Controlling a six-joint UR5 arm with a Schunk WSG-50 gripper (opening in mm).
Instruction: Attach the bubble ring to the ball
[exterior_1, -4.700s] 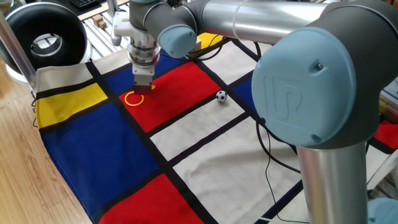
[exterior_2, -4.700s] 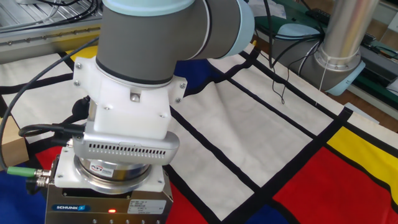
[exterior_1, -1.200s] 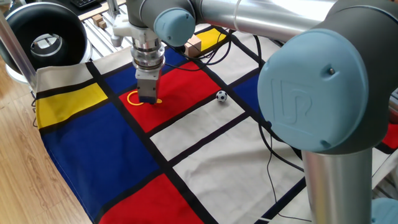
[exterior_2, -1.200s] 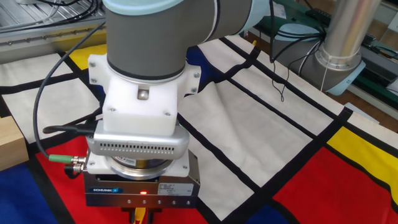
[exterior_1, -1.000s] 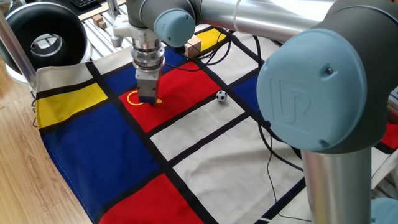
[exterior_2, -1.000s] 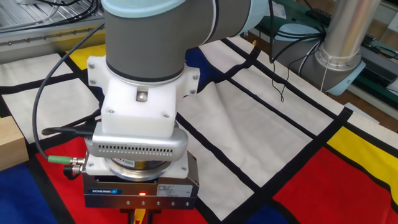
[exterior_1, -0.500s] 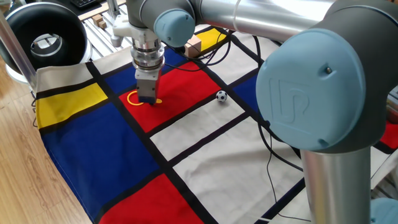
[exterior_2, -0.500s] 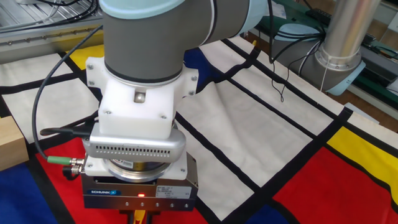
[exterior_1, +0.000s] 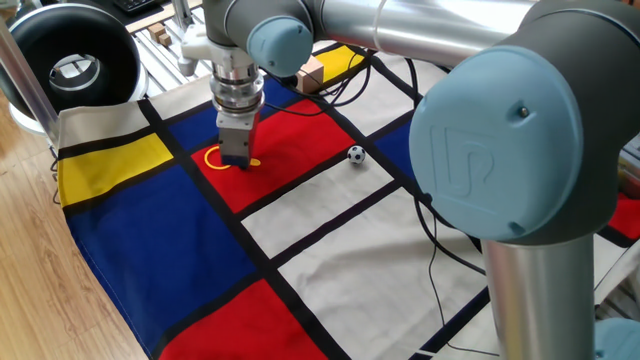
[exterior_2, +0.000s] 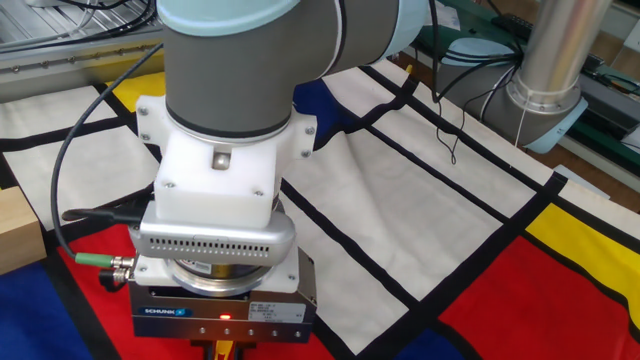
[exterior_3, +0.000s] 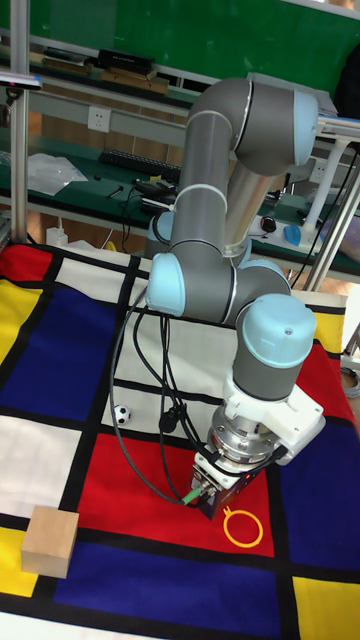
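The gripper (exterior_1: 238, 162) is down on the red cloth panel at the handle end of the bubble ring (exterior_1: 218, 156), whether its jaws grip it I cannot tell, while the ball (exterior_1: 355, 154) sits well apart.

My arm is made of thick grey metal tubes joined by rounded pale-blue caps, one cap stamped with a raised logo. At my wrist sits a white bracket with a screw head in its face, then a silver band of small vent slots. Below it my pincer (exterior_1: 238, 160) has a dark block body with a maker's label and a small red light. A black cable with a green connector runs alongside.
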